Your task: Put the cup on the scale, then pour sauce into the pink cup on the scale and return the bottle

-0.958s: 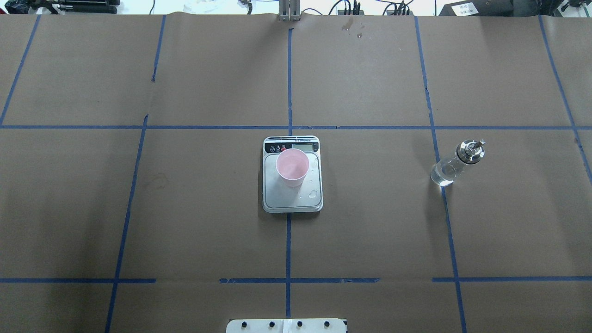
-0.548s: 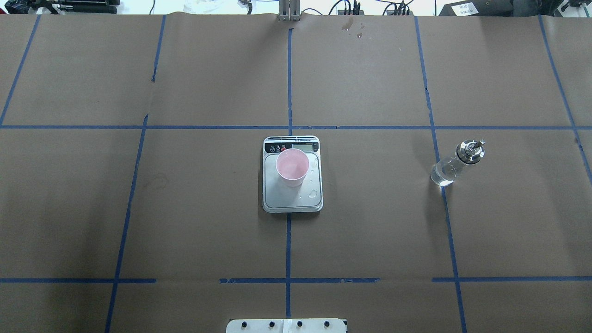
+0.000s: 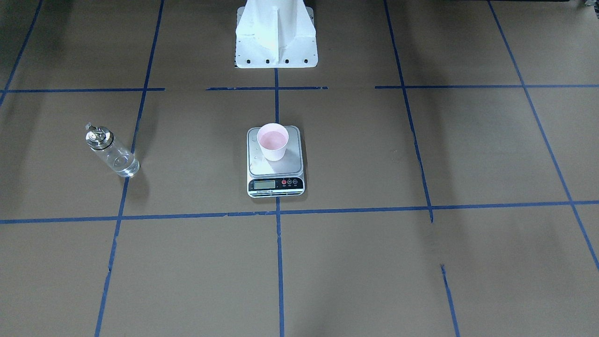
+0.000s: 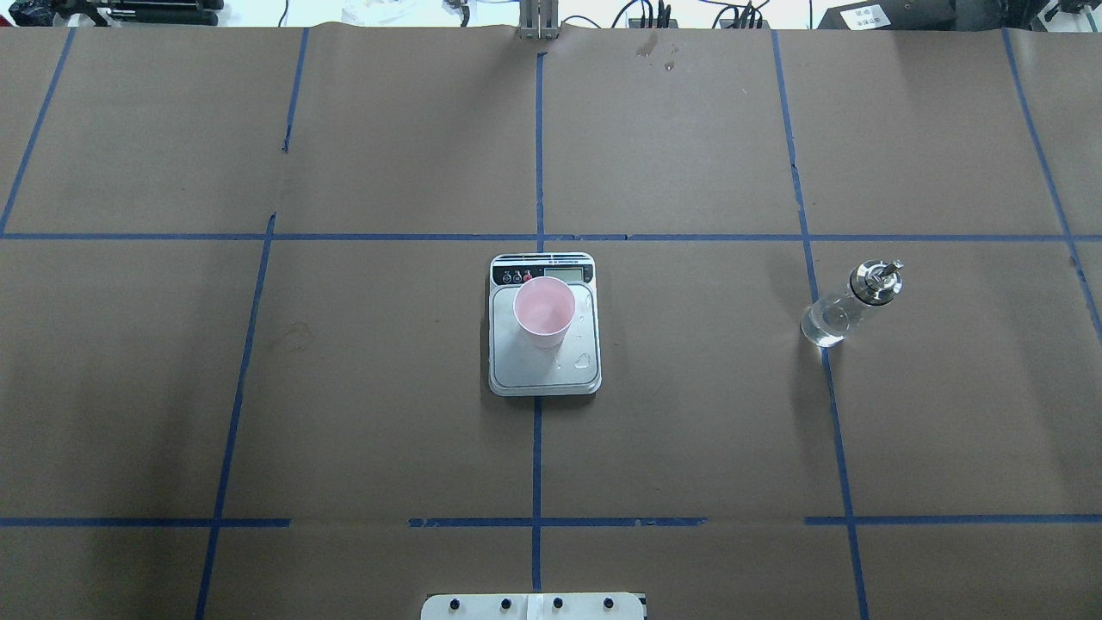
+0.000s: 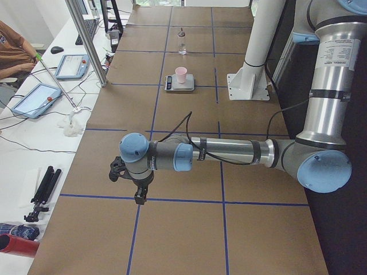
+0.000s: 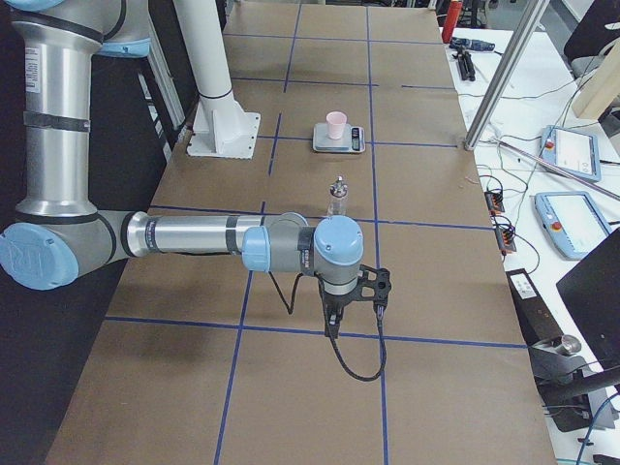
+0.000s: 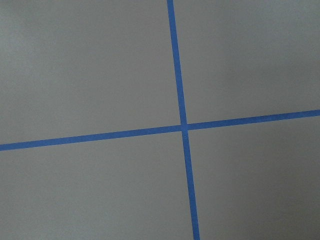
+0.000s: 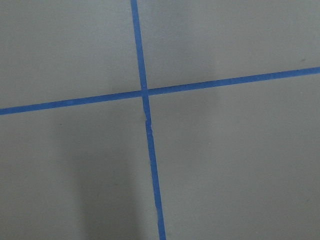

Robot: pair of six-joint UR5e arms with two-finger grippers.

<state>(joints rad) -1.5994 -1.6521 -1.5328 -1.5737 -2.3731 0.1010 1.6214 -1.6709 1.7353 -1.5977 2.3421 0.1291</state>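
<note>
Near end: rt claw (image 6: 355, 320) hangs over a tape cross (image 8: 144, 93) at the worktop's (image 4: 689, 413) rt end, pointing down. Only the side cam shows it, fingers spread. Nothing seen in it.

Next inboard: bottle (image 6: 337, 201), upright on a tape line (image 4: 833, 405), long axis vertical, spout up, clear sauce (image 4: 825, 325) low in it. Well apart from rt claw, but rt arm is much the nearer.

Mid-worktop: scale (image 4: 516, 366), cup (image 4: 544, 310) upright about mid-platform, droplets (image 4: 585, 360) beside it. Cup fill unreadable.

Far end: lt claw (image 5: 127, 186), likewise spread.

Judgement: if pour isn't done, you'd use the rt arm, approach level, grip glass below collar.
</note>
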